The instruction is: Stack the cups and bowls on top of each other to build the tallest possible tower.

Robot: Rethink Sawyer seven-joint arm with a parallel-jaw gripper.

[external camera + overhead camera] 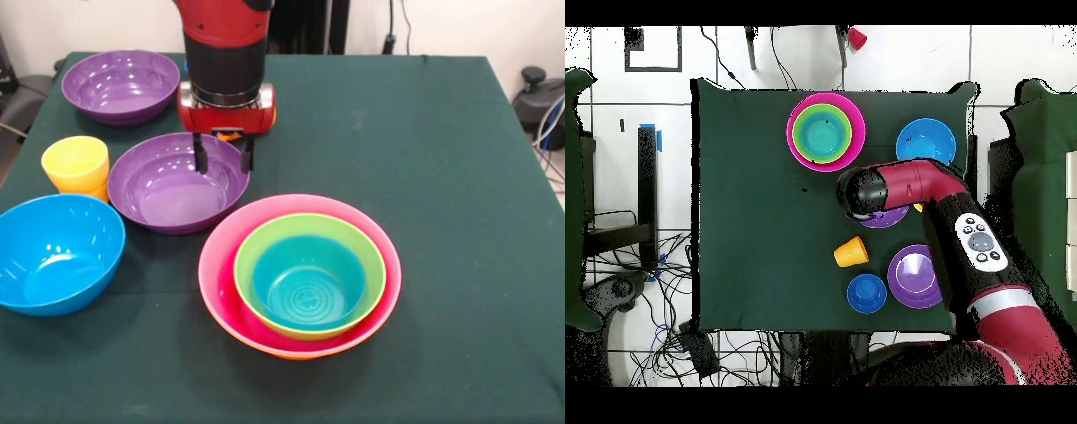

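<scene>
**Front view: gripper moving over the nearer purple bowl's right rim, nothing picked**

Gripper [223,153] hangs with its two fingers spread, straddling or just above the right rim of the nearer purple bowl [177,184]. Can't tell if either finger touches the rim. Nothing held.

Where things sit:
- Tower [300,276] so far: teal bowl [309,283] inside green bowl [252,261] inside pink bowl [221,252], a sliver of orange bowl [296,353] showing beneath. It stands toward the table's [441,177] front edge, roughly mid-width.
- Light blue bowl [53,252] near the front-left corner, just beside the purple one.
- Yellow cup [77,165] at the left edge, something orange under it (probably a second cup, mostly hidden).
- Second purple bowl [121,84] at the far-left corner.
- Overhead view adds an orange cup [850,252] on its side and a small dark blue bowl [866,292], both hidden behind the arm in the front view.

Risks, my read:
- A pinch on a thin, glossy rim is a weak hold; the bowl could tip or slip out during the carry.
- The purple bowl looks wider than the teal one, so it may perch on the green rim instead of nesting, then slide off if released off-centre.
- Lifting may drag the purple bowl into the yellow cup or the light blue bowl, both close.
</scene>
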